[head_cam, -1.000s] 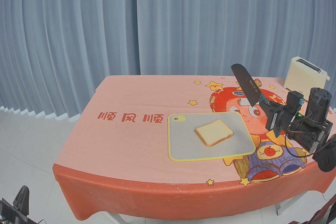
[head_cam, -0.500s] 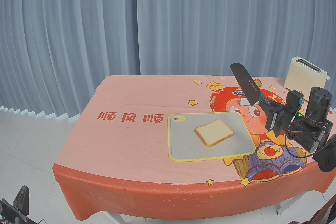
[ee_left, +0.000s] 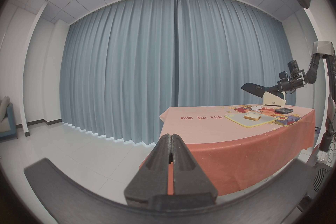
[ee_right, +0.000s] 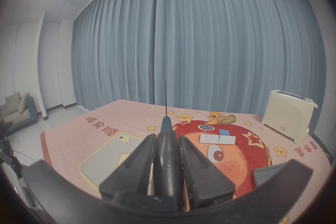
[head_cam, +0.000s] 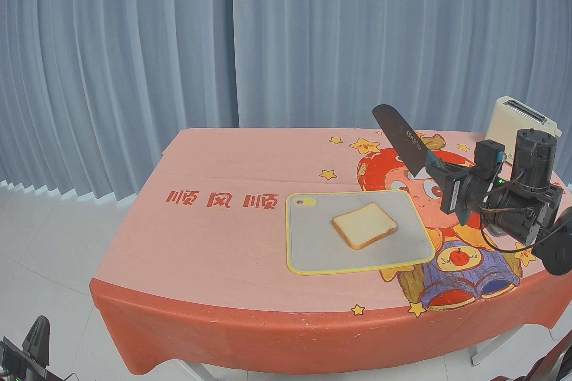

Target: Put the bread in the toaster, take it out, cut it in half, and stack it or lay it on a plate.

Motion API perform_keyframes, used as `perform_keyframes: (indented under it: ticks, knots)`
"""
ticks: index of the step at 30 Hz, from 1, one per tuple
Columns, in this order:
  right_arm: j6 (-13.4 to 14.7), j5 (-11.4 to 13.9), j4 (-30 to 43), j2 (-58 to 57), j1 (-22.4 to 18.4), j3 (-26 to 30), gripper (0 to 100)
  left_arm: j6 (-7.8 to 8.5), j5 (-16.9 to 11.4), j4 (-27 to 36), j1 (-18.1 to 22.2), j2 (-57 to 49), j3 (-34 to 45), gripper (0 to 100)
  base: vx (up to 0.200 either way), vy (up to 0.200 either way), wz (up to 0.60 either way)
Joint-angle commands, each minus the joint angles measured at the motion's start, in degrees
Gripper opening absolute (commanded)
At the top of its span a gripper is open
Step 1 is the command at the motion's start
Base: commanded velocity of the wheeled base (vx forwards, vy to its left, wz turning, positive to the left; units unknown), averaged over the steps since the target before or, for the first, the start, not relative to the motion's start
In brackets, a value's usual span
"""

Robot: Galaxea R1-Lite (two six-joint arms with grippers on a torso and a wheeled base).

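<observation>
A slice of bread [head_cam: 364,225] lies flat on the grey, yellow-rimmed cutting board [head_cam: 310,245] at the table's middle. My right gripper [head_cam: 442,172] is shut on the handle of a black knife [head_cam: 400,139], held in the air just right of the board with the blade pointing up and to the left. In the right wrist view the blade [ee_right: 166,98] stands edge-on above the gripper [ee_right: 166,139], with the board [ee_right: 103,161] below. The cream toaster [head_cam: 513,125] stands at the far right corner. My left gripper [ee_left: 170,161] is shut and empty, low beside the table's left side [head_cam: 37,336].
A small white and blue block [ee_right: 214,138] lies on the cloth between board and toaster. A dark tray [ee_right: 271,172] sits near the table's right edge. The printed pink cloth [head_cam: 226,233] left of the board is bare. Curtains hang behind.
My right gripper has carried the knife to the left and slightly up, nearer the board. Bread, board and left arm have stayed put.
</observation>
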Motion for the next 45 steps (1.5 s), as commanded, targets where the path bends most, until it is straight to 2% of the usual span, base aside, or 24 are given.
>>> perform_keyframes:
  ticks: [1, 7, 18, 45]
  knots:
    - [0.4, 0.2, 3.1, 0.5, 2.0, -4.9, 0, -0.02, 0.0, 0.0, 0.0, -0.9, 1.0, 0, 0.000, 0.000, 0.00]
    - [0.3, 0.1, 3.8, 0.2, 4.5, -2.7, 0, -0.02, 0.0, 0.0, 0.0, -0.9, 1.0, 0, 0.000, 0.000, 0.00]
    - [0.2, 0.7, 3.1, -1.0, 3.2, -1.3, 0, -0.02, 0.0, 0.0, 0.0, -0.9, 1.0, 0, 0.000, 0.000, 0.00]
    - [0.6, 0.7, 2.6, -1.0, 4.0, -1.3, 0, 0.15, -0.2, -0.3, 0.1, -0.9, 1.0, 0, 0.000, 0.000, 0.00]
